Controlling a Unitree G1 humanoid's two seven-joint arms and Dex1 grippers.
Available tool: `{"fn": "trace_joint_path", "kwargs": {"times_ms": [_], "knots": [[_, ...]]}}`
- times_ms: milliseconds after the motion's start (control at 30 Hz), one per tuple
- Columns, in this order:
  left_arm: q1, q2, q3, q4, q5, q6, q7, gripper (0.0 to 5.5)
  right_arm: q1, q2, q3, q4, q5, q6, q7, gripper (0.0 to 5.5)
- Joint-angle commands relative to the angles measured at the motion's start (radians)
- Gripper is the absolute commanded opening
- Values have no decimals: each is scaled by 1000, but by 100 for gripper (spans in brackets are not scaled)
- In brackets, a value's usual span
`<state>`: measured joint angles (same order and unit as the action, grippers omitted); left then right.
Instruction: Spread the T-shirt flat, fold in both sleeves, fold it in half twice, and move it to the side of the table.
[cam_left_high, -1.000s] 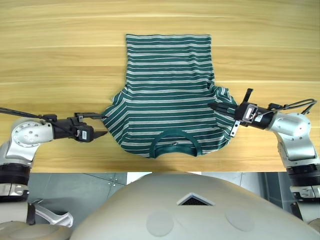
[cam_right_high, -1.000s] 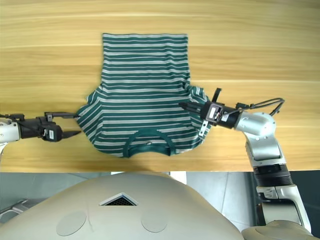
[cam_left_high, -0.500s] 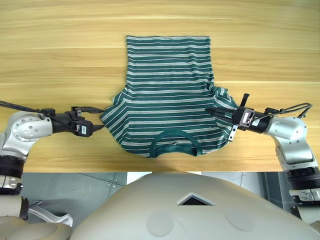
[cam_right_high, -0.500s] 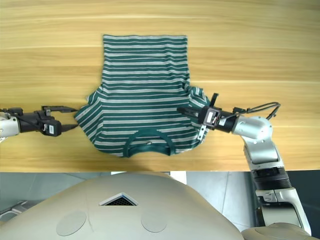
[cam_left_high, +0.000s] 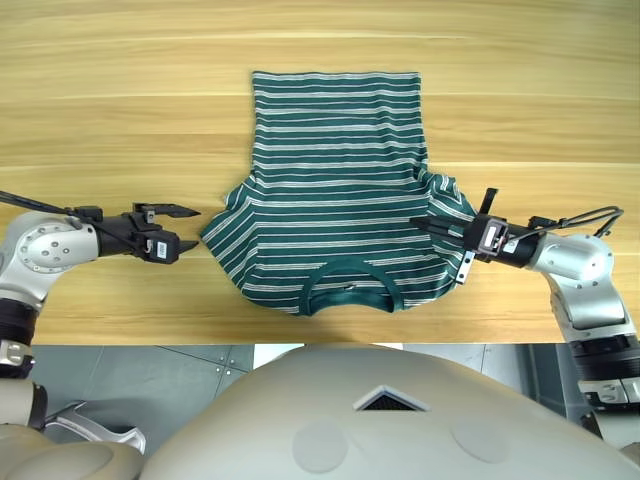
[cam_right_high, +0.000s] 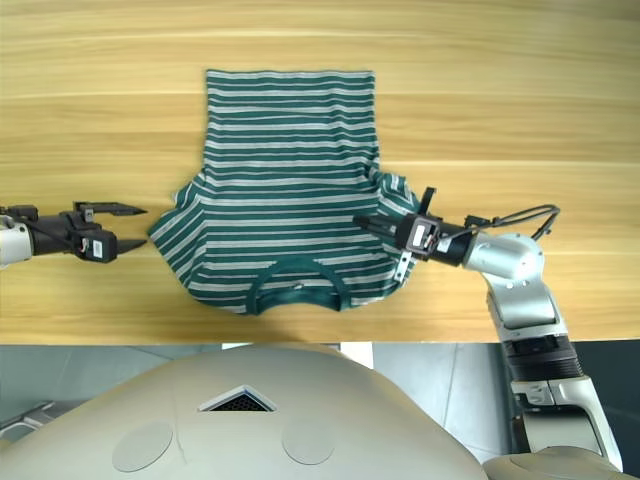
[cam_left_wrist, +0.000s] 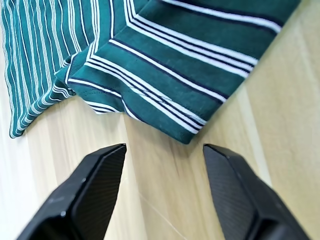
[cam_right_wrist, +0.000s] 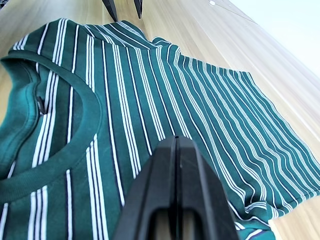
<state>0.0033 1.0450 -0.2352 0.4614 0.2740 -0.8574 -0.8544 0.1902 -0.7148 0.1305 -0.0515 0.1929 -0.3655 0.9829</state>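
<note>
Lying on the table, the T-shirt has its collar nearest the robot and its hem at the far end. Body looks spread and mostly flat. The left sleeve lies mostly flat, pointing out to the left; the right sleeve sits bunched in close to the shirt's side, rumpled rather than cleanly folded.

Left gripper is just beside the shirt's left sleeve edge, not touching it, fingers spread apart with bare wood between them. Right gripper is over the shirt's right shoulder by the right sleeve, fingers pressed together. Can't tell whether any cloth is pinched between them.

Judgement on progress: spreading looks about done, and sleeve folding is the step in hand, with neither sleeve cleanly folded yet. Both half folds are not done, since the shirt is at full length. The shirt also lies mid-table, so the move to the side is left too.
</note>
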Motion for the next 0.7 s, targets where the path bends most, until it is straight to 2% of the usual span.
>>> {"fn": "trace_joint_path", "kwargs": {"times_ms": [33, 167, 500, 700], "knots": [[39, -18, -62, 30, 52, 14, -17, 269, -3, 2, 8, -7, -14, 8, 2, 0], [30, -28, -75, 41, 53, 6, -8, 210, -2, 5, 11, -2, -19, 3, 3, 0], [30, -40, -88, 20, 43, 16, 9, 17, -2, 2, 14, -1, -19, 5, 3, 0], [16, -52, -96, 29, 46, 16, 25, 2, -3, 2, 17, -3, -19, 10, 3, 0]]}}
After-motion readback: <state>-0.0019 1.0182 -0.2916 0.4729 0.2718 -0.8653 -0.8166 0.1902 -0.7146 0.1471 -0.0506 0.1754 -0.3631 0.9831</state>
